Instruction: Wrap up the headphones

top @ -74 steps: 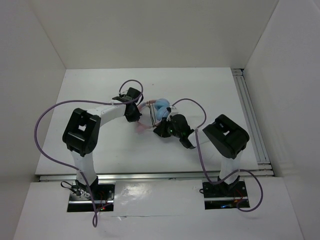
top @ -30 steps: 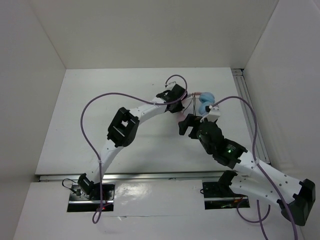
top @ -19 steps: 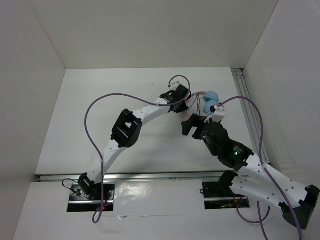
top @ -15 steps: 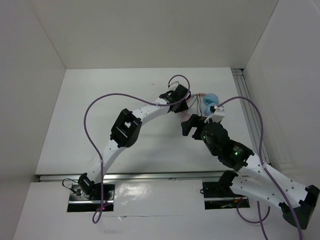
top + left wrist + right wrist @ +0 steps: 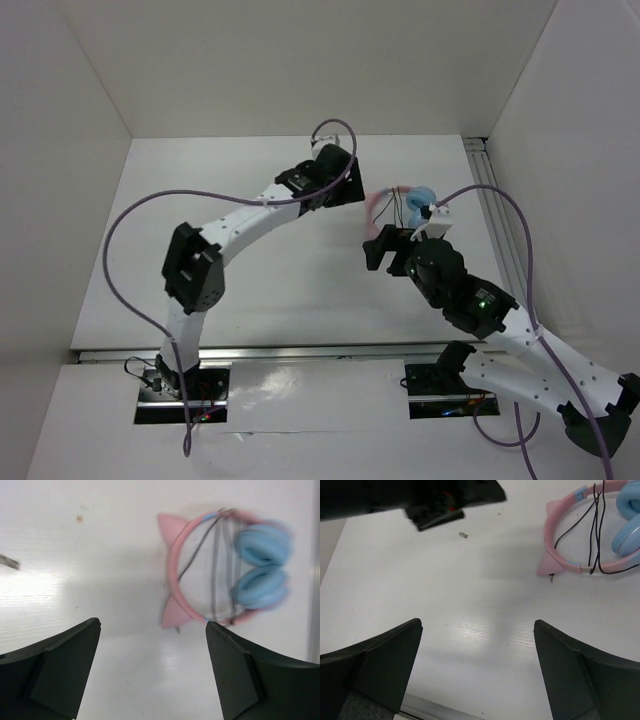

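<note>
The headphones [image 5: 404, 203] lie flat on the desk [image 5: 270, 285], out toward 2 to 3 o'clock from its middle in the top view and near the rail [image 5: 500, 230] along the right edge. Their long axis runs from 9 to 3 o'clock. The pink headband bows out to 9 o'clock, and the two light-blue ear cups sit pressed together at the 3 o'clock end.

From the left wrist the headphones [image 5: 250, 582] show the same lie. The two cat ears stick out on the 9 o'clock side of the band, one toward 11 and one toward 7. The thin black cord [image 5: 215, 565] crosses the open loop of the band in several strands running roughly 12 to 6 o'clock. This view is smeared, so the strands look draped across the loop, though that is not certain. In the right wrist view the headphones [image 5: 547, 564] sit at 1 o'clock, and the cord's plug [image 5: 551, 577] rests on the desk just beside the lower cat ear.

The left pincer [image 5: 150, 675] is spread wide and has hold of nothing. It hangs above the desk at 9 o'clock from the headphones, well apart from them. The right pincer [image 5: 477, 675] is also spread wide and empty, at 7 o'clock from the headphones and clear of them.

In the top view the left pincer [image 5: 340, 188] and the right pincer [image 5: 385, 250] flank the pink band without touching it.
</note>
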You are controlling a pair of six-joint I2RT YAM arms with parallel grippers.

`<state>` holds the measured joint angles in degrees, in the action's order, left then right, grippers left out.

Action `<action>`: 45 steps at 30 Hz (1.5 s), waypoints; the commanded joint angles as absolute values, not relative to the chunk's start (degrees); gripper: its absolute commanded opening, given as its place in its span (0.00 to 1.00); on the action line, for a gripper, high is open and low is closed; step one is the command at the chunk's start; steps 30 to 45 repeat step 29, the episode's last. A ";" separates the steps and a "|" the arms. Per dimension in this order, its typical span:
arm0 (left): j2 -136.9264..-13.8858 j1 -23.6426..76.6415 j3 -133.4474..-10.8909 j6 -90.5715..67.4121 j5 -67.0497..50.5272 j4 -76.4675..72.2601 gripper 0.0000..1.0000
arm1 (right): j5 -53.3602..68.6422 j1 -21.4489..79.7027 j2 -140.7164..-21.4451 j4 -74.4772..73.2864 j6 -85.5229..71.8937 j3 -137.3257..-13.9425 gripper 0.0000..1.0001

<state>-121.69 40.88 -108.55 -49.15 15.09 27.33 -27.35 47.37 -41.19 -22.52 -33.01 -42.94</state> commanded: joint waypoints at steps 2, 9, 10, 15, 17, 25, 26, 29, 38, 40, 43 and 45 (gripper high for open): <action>-101.46 42.98 -104.17 -41.40 24.49 31.27 1.00 | -28.92 47.64 -42.36 -29.78 -29.36 -51.83 1.00; -63.37 46.14 -83.60 -41.74 34.44 43.93 1.00 | -23.74 47.64 -40.96 -39.71 -25.05 -63.26 1.00; -59.45 46.14 -82.28 -43.05 34.45 45.69 1.00 | -23.73 47.64 -40.00 -40.60 -24.44 -64.50 1.00; -42.04 46.14 -79.98 -45.53 35.24 61.59 1.00 | -21.01 47.64 -37.28 -45.87 -23.38 -69.96 1.00; -35.61 46.14 -80.94 -44.91 36.04 66.25 1.00 | -21.01 47.64 -36.47 -46.93 -23.38 -70.58 1.00; -28.83 45.00 -84.65 -46.67 36.04 78.05 1.00 | -24.16 47.64 -33.31 -52.47 -23.38 -72.51 1.00; -28.83 45.00 -84.12 -46.67 36.04 78.05 1.00 | -24.69 47.64 -32.53 -51.86 -23.38 -71.64 1.00; -28.04 45.00 -83.06 -46.67 35.51 78.05 1.00 | -25.83 47.64 -32.52 -51.86 -23.38 -71.02 1.00; -28.04 45.00 -83.06 -46.67 35.51 78.05 1.00 | -25.83 47.64 -32.52 -51.86 -23.38 -71.02 1.00; -28.04 45.00 -83.06 -46.67 35.51 78.05 1.00 | -25.83 47.64 -32.52 -51.86 -23.38 -71.02 1.00; -28.04 45.00 -83.06 -46.67 35.51 78.05 1.00 | -25.83 47.64 -32.52 -51.86 -23.38 -71.02 1.00; -28.04 45.00 -83.06 -46.67 35.51 78.05 1.00 | -25.83 47.64 -32.52 -51.86 -23.38 -71.02 1.00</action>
